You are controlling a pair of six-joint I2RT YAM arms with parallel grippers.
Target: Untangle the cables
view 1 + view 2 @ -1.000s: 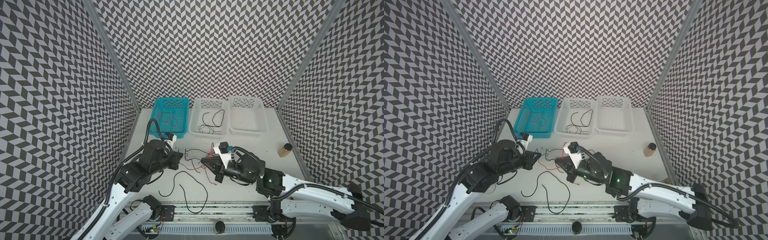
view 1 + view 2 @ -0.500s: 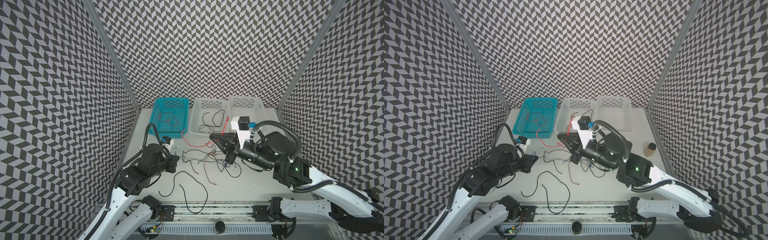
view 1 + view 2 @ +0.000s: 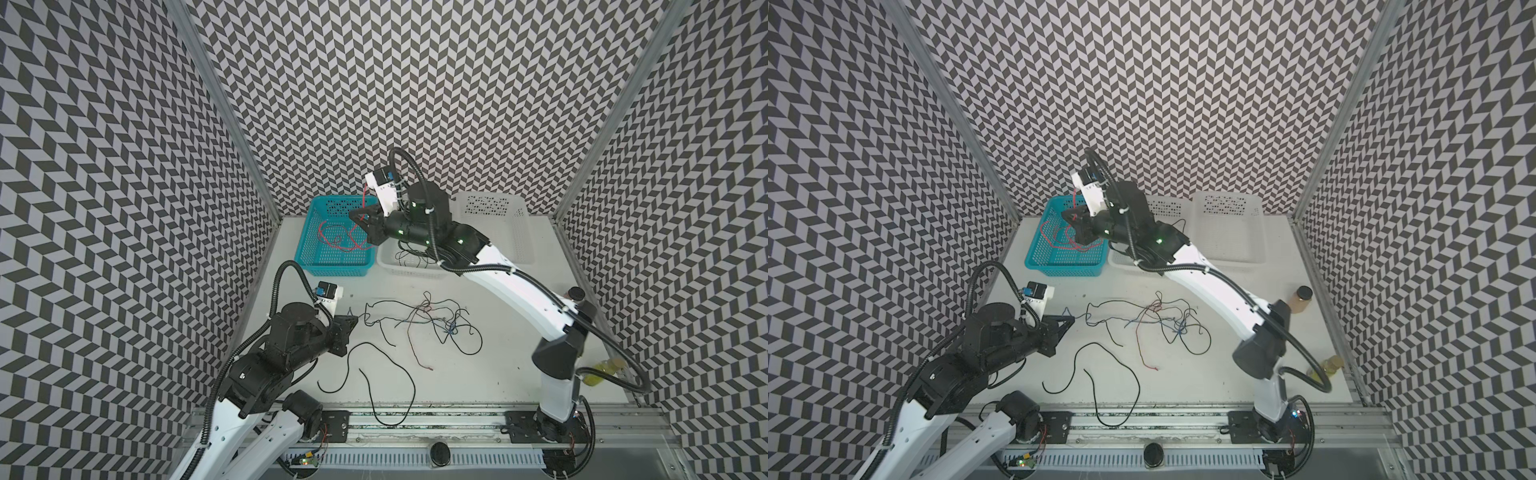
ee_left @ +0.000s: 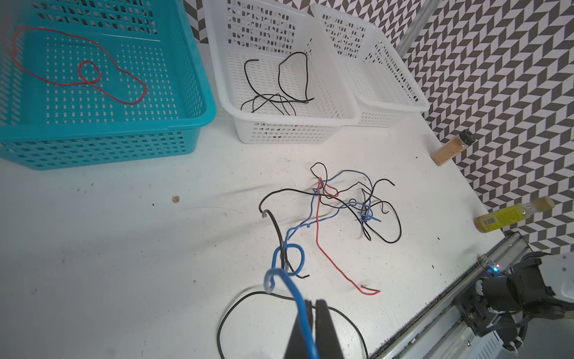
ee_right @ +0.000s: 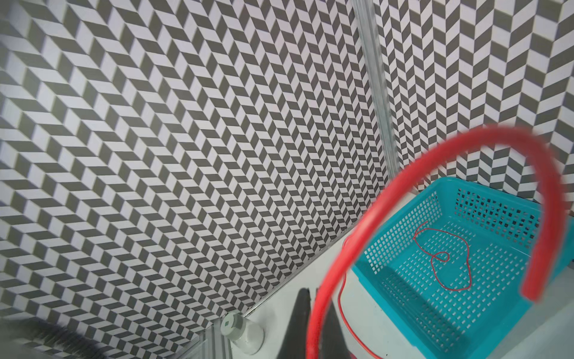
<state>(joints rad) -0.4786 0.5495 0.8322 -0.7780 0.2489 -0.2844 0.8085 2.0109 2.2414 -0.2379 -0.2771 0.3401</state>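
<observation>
A tangle of thin black, red and blue cables (image 3: pixel 432 328) (image 3: pixel 1163 324) (image 4: pixel 348 205) lies mid-table. My left gripper (image 3: pixel 353 322) (image 4: pixel 313 303) sits low at the tangle's left end, shut on a blue cable (image 4: pixel 295 292) that runs into the knot. My right gripper (image 3: pixel 357 218) (image 5: pixel 312 292) hovers above the teal basket (image 3: pixel 307 249) (image 5: pixel 403 217), shut on a red cable (image 5: pixel 388 192) that arcs up and hangs down beside the basket. Another red cable (image 4: pixel 93 74) (image 5: pixel 441 258) lies in that basket. A long black cable (image 3: pixel 374 374) lies loose near the front.
A white basket (image 4: pixel 223 77) beside the teal one holds black cables (image 4: pixel 279 96); a second white basket (image 3: pixel 523 232) stands to its right. A spice bottle (image 3: pixel 1300 299) and a yellow bottle (image 3: pixel 1327 368) stand at the right edge. A metal rail (image 3: pixel 415 419) runs along the front.
My right gripper has lifted out of the tangle and swung back and left to above the teal basket, drawing the red cable with it. The left gripper has kept its place and grip.
</observation>
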